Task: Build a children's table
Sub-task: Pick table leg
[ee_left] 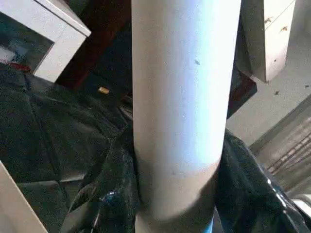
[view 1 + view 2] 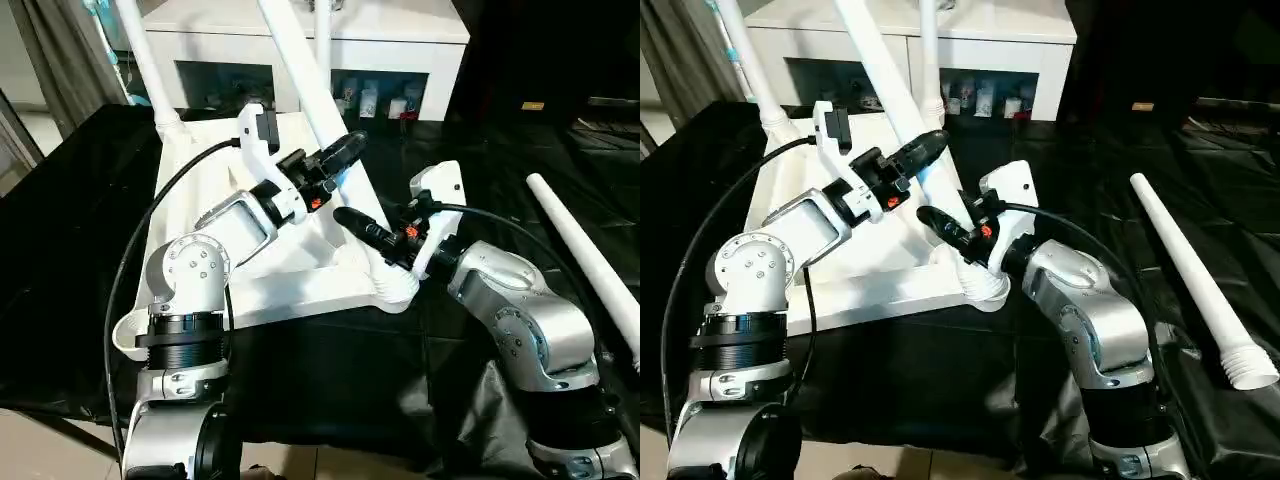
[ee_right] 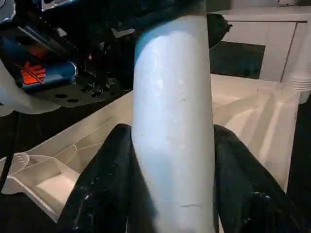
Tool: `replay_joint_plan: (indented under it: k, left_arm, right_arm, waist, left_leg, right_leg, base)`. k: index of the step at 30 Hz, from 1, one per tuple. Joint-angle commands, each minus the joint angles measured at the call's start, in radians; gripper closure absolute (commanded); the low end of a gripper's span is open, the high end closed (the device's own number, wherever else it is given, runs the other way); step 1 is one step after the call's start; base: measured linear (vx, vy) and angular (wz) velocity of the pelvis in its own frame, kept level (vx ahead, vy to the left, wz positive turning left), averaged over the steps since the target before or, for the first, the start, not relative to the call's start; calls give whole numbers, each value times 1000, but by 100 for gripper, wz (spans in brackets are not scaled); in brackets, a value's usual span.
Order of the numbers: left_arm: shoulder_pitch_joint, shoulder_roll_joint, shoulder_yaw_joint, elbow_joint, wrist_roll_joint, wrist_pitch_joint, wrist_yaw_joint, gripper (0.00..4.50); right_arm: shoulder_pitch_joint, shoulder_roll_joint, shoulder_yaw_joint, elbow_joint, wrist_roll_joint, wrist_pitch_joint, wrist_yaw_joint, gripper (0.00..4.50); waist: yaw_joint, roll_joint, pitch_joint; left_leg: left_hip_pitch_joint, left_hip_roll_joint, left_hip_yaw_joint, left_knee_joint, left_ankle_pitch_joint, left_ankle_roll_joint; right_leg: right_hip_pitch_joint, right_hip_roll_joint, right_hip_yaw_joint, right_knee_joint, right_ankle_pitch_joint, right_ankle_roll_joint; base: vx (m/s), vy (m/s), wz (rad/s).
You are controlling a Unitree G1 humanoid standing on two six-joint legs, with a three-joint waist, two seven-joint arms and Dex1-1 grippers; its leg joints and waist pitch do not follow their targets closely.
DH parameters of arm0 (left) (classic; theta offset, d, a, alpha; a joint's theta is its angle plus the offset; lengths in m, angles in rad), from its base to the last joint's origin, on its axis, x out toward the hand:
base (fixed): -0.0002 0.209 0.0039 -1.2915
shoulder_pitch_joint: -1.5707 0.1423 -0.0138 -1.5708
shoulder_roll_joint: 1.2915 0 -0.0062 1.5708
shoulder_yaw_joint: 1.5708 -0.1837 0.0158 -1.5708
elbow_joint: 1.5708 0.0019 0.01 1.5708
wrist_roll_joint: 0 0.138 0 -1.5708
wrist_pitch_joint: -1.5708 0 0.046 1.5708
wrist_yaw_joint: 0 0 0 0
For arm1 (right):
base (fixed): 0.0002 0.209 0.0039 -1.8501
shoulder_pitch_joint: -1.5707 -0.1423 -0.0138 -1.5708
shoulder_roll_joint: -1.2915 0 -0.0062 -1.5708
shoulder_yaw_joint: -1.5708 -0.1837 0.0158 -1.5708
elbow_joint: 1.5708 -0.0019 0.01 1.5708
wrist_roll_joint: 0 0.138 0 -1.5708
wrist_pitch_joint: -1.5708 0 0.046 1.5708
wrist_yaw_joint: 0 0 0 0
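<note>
The left gripper (image 2: 335, 155) is closed around a leaning white leg (image 2: 300, 75) partway up, while the right gripper (image 2: 362, 228) is clamped on the same leg lower down, near where its base meets the near right corner socket (image 2: 392, 285) of the tabletop (image 2: 200, 170). Four legs are counted: the gripped one, two standing upright in the far corners (image 2: 140, 55) (image 2: 322, 25), and one lying loose on the black cloth (image 2: 80, 250) well to the right (image 2: 1190, 280). The single tabletop is seen upside down on the cloth, in front of a white cabinet (image 2: 400, 40), white plastic with diagonal ribs (image 3: 252, 116) across its underside.
</note>
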Motion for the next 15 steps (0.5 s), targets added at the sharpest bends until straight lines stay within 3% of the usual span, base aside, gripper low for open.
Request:
replay_joint_plan:
  k: [1,3,4,10,13,15]
  left_arm:
    - [-8,1,-23,-23,-20,2,-14,268]
    - [-12,6,-20,-21,-18,-6,-19,268]
    - [-13,9,-22,-19,-15,-8,-22,268]
    - [-17,46,-51,-25,-1,-9,-74,268]
    - [-20,87,-84,-42,0,7,-138,268]
    - [-28,121,-106,-52,-3,21,-189,268]
  right_arm:
    - [-2,0,26,-3,-18,-11,-2,270]
    - [-4,8,24,10,-13,-43,17,270]
    - [-5,10,23,12,-9,-45,19,214]
    - [-3,4,1,-1,37,-6,38,167]
    - [-21,-16,-50,-8,100,66,59,154]
    - [-35,-70,-79,-23,180,160,128,154]
  waist:
    - [-2,-11,-68]
    - [-1,-9,-68]
    - [-2,-10,-68]
    - [-1,-8,-69]
    - [-1,-5,-69]
    - [1,-6,-69]
  left_leg:
    - [22,70,-36,-82,-68,32]
    - [21,71,-36,-82,-69,33]
    - [22,71,-36,-82,-69,34]
    - [23,71,-36,-82,-65,38]
    - [25,71,-37,-83,-66,39]
    - [25,71,-37,-83,-65,38]
  right_leg:
    - [44,-58,39,-61,7,-229]
    - [43,-59,38,-61,9,-231]
    - [44,-58,38,-61,11,-231]
    - [43,-57,38,-59,17,-232]
    - [44,-55,37,-57,21,-236]
    - [47,-55,37,-57,25,-241]
  base:
    - [0,0,0]
    - [0,0,0]
    - [0,0,0]
    - [0,0,0]
    - [0,0,0]
    - [0,0,0]
